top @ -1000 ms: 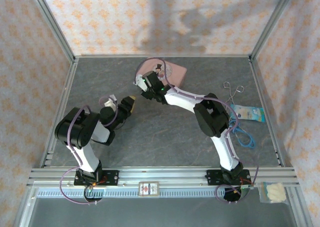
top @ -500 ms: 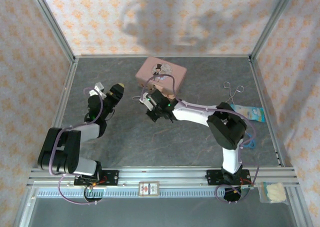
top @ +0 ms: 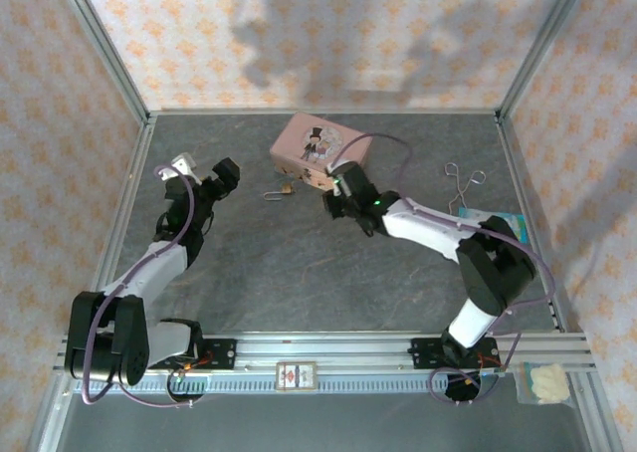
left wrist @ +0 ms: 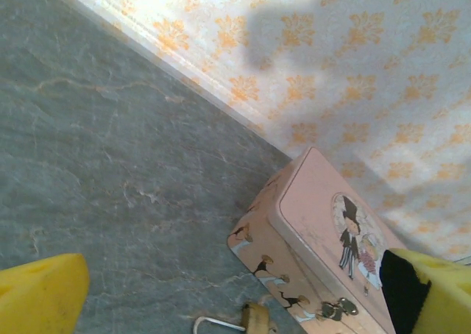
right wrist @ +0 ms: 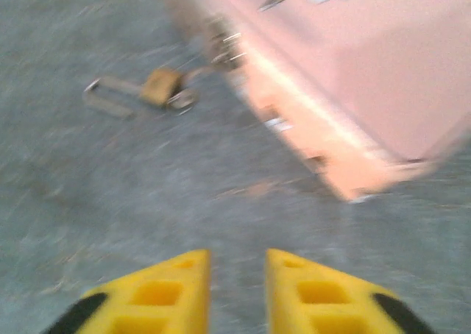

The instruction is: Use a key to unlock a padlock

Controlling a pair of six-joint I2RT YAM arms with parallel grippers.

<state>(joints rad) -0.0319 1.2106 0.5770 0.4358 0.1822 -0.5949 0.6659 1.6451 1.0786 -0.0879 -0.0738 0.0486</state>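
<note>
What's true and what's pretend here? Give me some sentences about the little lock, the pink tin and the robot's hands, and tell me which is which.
1. The padlock lies on the table right beside the pink tin. True.
2. The left gripper is holding the padlock. False: its fingers are spread wide with nothing between them.
3. The pink tin's lid shows a figure in a top hat. True.
4. The right gripper is clamped on the pink tin. False: its yellow fingers are slightly apart with nothing between them, and they are over bare table near the tin.
</note>
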